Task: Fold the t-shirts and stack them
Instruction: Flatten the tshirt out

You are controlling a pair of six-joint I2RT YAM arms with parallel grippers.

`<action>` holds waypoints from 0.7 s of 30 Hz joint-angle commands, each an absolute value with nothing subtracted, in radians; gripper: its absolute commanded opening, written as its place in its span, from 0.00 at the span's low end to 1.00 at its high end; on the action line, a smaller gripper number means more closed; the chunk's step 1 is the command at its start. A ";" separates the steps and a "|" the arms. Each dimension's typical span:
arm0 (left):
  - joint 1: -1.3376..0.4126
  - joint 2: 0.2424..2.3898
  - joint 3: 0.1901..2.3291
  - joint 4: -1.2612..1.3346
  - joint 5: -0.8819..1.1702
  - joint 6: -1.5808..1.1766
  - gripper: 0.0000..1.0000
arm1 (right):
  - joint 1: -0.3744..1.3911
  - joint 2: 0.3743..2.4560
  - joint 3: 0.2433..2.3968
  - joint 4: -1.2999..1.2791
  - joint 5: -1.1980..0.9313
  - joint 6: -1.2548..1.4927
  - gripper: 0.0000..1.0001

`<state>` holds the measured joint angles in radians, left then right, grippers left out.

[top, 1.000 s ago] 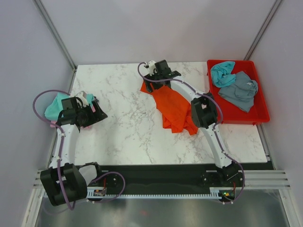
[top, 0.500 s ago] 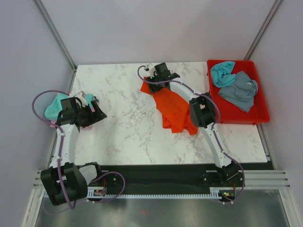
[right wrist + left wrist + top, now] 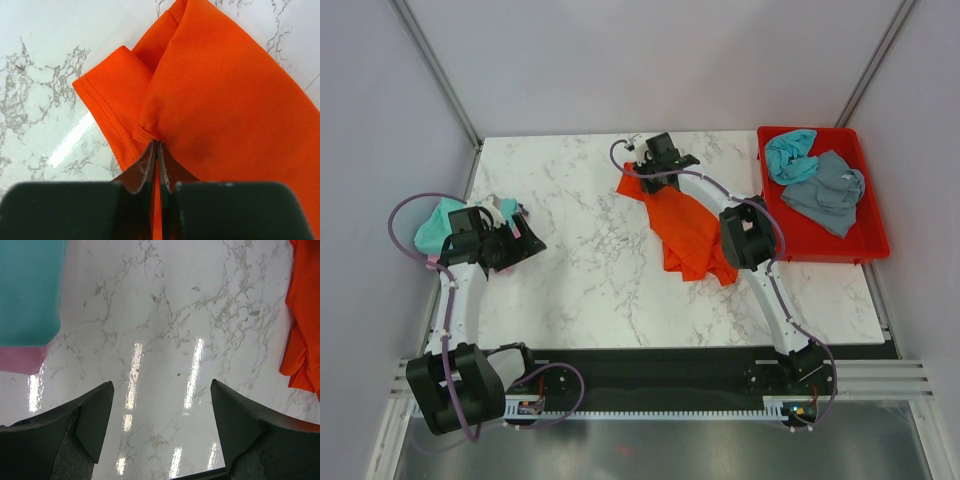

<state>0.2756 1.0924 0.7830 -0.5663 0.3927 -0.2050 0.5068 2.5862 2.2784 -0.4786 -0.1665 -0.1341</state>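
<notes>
A crumpled bright orange t-shirt (image 3: 688,232) lies right of the table's middle. My right gripper (image 3: 642,172) sits at its far left corner, shut on a pinch of orange cloth (image 3: 225,95) near a sleeve hem; the fabric bunches at the right gripper's (image 3: 156,143) tips. A folded teal t-shirt (image 3: 433,226) rests at the table's left edge; in the left wrist view the teal t-shirt (image 3: 27,290) lies on a pink one (image 3: 19,359). My left gripper (image 3: 161,386) hovers open over bare marble beside this stack, and the left gripper (image 3: 523,243) holds nothing.
A red tray (image 3: 876,246) at the back right holds a crumpled teal shirt (image 3: 788,152) and a grey-blue shirt (image 3: 826,190). Grey walls with metal posts enclose the white marble table (image 3: 580,270). The orange shirt's edge (image 3: 302,315) shows at the right of the left wrist view.
My right gripper has closed from open onto the orange t-shirt's far corner, shifting slightly. The left arm has stayed where it was, still open.
</notes>
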 commanded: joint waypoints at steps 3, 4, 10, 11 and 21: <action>0.284 1.074 0.779 -0.538 0.411 -0.241 0.86 | 0.514 2.525 2.267 -0.475 -0.144 -0.173 0.00; 0.285 1.074 0.776 -0.537 0.413 -0.242 0.86 | 0.517 2.495 2.266 -0.479 -0.141 -0.181 0.00; 0.282 1.083 0.758 -0.512 0.436 -0.250 0.85 | 0.546 2.303 2.243 -0.503 -0.132 -0.336 0.00; 0.282 1.085 0.758 -0.512 0.434 -0.249 0.85 | 0.552 2.274 2.232 -0.503 -0.133 -0.353 0.00; 0.276 1.081 0.773 -0.512 0.498 -0.250 0.83 | 0.687 1.996 2.262 -0.512 -0.160 -0.425 0.00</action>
<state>0.2752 1.0916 0.7612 -0.5426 0.4309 -0.2165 0.6403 2.0575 2.2055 -0.5308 -0.1368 -0.3862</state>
